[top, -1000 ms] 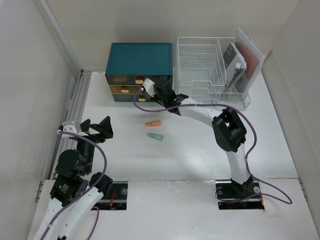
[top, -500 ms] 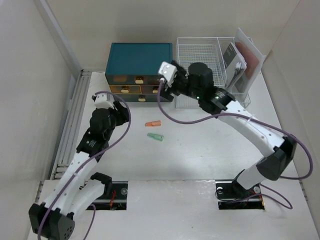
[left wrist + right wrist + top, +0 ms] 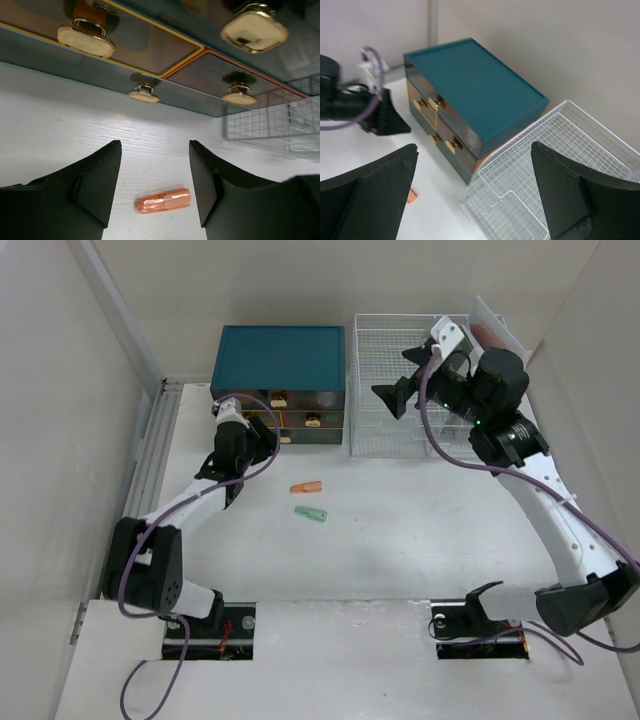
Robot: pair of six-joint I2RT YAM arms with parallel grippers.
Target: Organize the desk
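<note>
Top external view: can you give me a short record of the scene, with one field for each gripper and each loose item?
left gripper: open, empty, facing the teal drawer box
right gripper: open, empty, raised over the wire tray
orange piece: lying on the desk, untouched
green piece: on the desk, just beside the orange piece

The desk [image 3: 400, 530] is flat, white and matte, with two rectangular cut-outs [image 3: 215, 628] along its near edge.
</note>
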